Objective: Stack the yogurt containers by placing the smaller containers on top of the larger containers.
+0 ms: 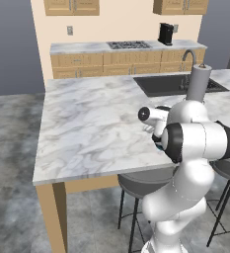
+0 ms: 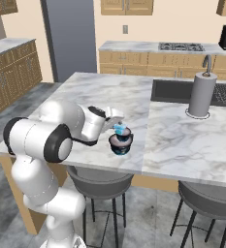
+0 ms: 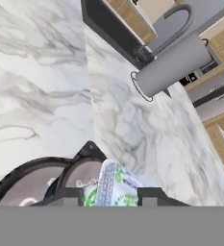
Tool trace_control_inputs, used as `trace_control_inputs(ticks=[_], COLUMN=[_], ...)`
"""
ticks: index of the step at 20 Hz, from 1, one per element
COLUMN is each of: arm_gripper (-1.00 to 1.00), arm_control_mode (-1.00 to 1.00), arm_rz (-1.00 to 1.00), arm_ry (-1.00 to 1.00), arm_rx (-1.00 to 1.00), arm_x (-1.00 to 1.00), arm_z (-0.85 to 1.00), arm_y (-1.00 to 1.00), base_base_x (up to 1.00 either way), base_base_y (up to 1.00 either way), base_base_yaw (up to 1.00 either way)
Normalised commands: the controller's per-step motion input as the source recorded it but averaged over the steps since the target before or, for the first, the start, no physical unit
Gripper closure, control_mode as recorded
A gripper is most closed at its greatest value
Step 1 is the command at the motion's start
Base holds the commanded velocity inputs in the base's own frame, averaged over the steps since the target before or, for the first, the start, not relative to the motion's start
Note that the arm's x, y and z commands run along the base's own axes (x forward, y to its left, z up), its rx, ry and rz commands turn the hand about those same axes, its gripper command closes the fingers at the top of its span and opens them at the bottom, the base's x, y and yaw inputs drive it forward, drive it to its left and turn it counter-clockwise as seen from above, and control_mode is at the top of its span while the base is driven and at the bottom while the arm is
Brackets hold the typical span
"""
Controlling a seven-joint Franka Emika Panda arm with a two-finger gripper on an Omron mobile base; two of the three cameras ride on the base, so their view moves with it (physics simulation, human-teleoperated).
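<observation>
My tool (image 2: 118,121) sits at the tiny pale-blue cup (image 2: 120,129), its jaws slightly parted either side; whether they grip, I cannot tell. The cup tops the small dark tub (image 2: 121,138) on the wider dark-blue tub (image 2: 120,148), near my desk's (image 2: 182,140) front edge

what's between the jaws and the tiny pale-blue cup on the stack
Nothing visible. The gripper sits right at the tiny pale-blue cup, which already rests atop the small dark tub on the wider dark-blue tub.
</observation>
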Motion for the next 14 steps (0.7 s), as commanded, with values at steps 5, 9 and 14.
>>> trace_control_inputs(ticks=[5, 9, 14], arm_gripper=[-1.00, -1.00, -1.00], arm_control_mode=[-1.00, -1.00, -1.00], arm_rz=[0.02, 0.05, 0.08], arm_ry=[0.00, 0.00, 0.00], arm_rx=[0.00, 0.03, 0.07], arm_x=[-0.01, -0.09, -0.31], arm_z=[0.00, 0.04, 0.35], arm_y=[0.00, 0.13, 0.51], base_base_x=[0.00, 0.00, 0.00], base_base_y=[0.00, 0.00, 0.00], base_base_yaw=[0.00, 0.00, 0.00])
